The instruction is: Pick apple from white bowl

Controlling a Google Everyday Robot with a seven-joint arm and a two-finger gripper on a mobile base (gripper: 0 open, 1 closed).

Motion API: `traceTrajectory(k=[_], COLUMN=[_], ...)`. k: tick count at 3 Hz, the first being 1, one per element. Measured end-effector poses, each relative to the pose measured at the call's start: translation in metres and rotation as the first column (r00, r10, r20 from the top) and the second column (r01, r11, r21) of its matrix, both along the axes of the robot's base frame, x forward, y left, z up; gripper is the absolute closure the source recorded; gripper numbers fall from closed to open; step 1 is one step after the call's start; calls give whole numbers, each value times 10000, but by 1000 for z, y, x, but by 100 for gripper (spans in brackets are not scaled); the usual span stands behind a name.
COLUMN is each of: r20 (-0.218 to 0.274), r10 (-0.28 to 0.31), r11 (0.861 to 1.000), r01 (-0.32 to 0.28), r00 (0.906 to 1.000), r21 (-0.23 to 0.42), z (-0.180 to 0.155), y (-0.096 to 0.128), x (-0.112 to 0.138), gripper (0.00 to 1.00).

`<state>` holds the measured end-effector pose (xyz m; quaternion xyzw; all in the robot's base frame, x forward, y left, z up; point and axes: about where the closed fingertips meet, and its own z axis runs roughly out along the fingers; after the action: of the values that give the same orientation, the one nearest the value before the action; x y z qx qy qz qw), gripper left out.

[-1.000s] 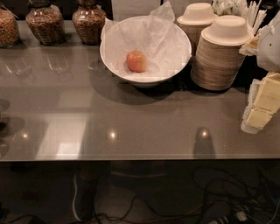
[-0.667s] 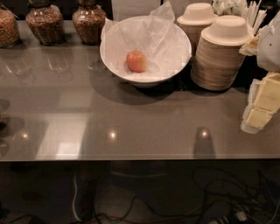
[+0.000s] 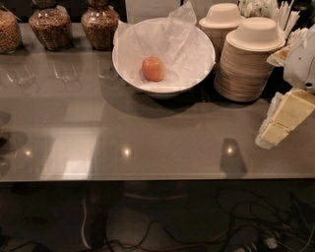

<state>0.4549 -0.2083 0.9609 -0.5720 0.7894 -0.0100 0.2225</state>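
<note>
The small orange-red apple [image 3: 153, 69] lies in the large white bowl [image 3: 129, 74], on crinkled white tissue paper. The bowl stands at the back of the grey table, near its middle. My gripper [image 3: 280, 123] is at the right edge of the view, above the table's right side. It is well to the right of the bowl and lower in the view, apart from it. Its pale yellowish fingers [image 3: 288, 110] point down and to the left.
Two stacks of small beige disposable bowls [image 3: 248, 64] stand right of the white bowl, between it and my gripper. Three glass jars of grain [image 3: 49, 24] line the back left. Utensils [image 3: 285, 15] stand at the back right. The table's front edge [image 3: 147, 179] runs across the view.
</note>
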Motion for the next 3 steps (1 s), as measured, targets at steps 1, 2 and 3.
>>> traceTrajectory(k=[1,2,3], r20=[932,2019,2820], r10=[-485,-988,-1166], r11=[9930,9767,9640], r01=[379,561,402], r00=[9945,9744,9523], r21=[1121,2073,2628], z=[-7,1,9], y=[14,28,43], x=[33,77,122], gripper=[0,0,0])
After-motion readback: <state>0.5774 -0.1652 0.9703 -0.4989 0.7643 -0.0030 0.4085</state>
